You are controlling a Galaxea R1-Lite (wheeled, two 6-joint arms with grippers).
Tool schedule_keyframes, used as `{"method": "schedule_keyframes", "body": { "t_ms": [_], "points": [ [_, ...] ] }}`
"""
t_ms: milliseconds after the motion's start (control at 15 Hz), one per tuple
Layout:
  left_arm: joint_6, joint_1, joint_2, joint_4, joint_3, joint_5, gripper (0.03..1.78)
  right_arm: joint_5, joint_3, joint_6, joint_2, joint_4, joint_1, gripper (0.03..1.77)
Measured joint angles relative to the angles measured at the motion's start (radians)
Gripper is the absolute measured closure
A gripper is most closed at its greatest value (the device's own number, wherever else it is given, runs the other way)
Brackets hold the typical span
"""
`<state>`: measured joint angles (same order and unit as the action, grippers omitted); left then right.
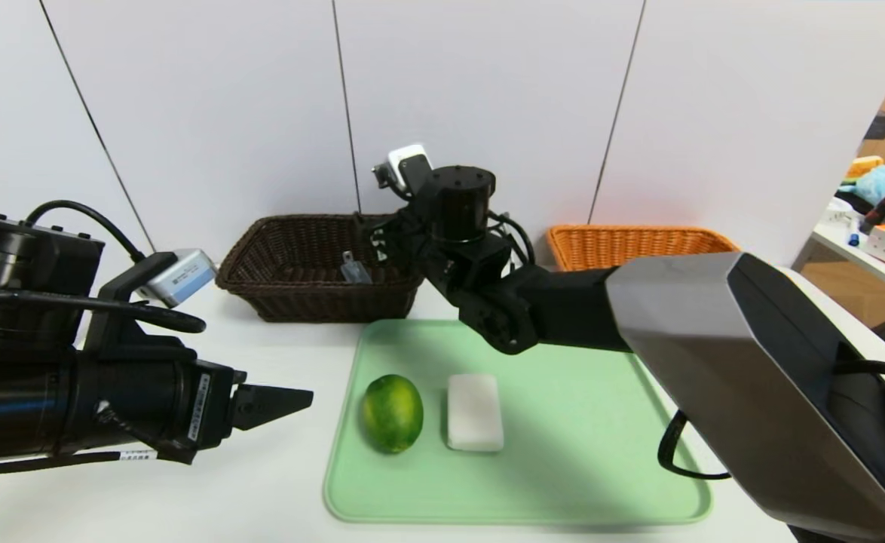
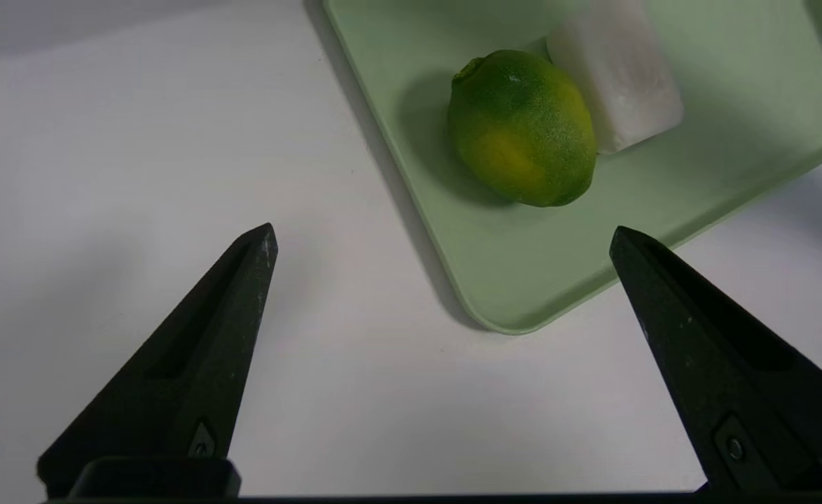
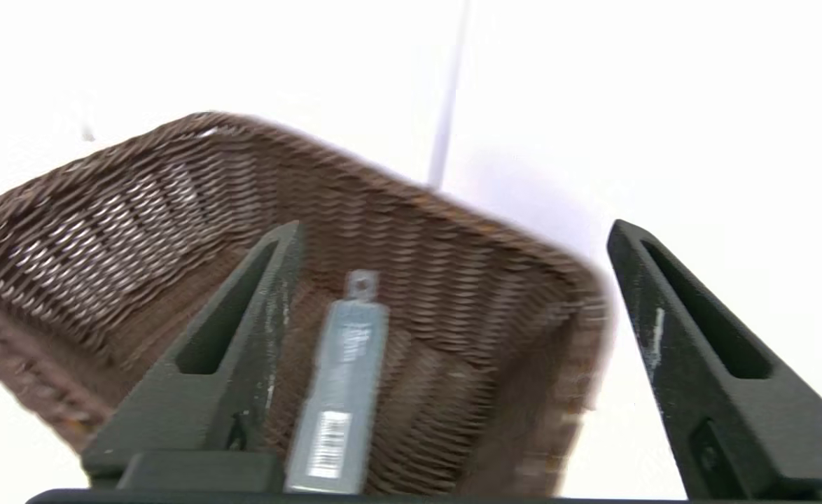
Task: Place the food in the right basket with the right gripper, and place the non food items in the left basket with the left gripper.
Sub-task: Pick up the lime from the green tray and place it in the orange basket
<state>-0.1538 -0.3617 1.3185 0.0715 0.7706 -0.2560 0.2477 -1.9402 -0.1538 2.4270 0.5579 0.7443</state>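
Lime [image 1: 391,413] and white block [image 1: 475,412] are waiting on tray [image 1: 601,483]; I am hovering right hand [image 3: 453,294] (wide open, empty) over brown basket [image 1: 261,249]; lime comes next.

Brown basket [image 3: 138,231] motion-blurred, orange basket [image 1: 638,245] partly behind R arm

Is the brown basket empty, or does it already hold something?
Not empty. The brown basket holds one flat grey packet with a barcode label, lying on its floor; the open right gripper hangs just above it.

Lab: white panel walls [image 1: 488,98], toy-strewn table [image 1: 883,264]
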Motion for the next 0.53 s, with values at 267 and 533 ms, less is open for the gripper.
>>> {"method": "schedule_keyframes", "body": {
  "t_ms": [267, 533],
  "points": [
    [-0.008, 0.024, -0.023, 0.001, 0.0, -0.003, 0.12, 0.041, 0.014, 0.004, -0.08, -0.085, -0.025, 0.21],
    [-0.01, 0.03, -0.031, 0.001, 0.0, -0.005, 0.12, 0.049, 0.019, 0.035, -0.177, -0.316, -0.065, 0.16]
  ]
}}
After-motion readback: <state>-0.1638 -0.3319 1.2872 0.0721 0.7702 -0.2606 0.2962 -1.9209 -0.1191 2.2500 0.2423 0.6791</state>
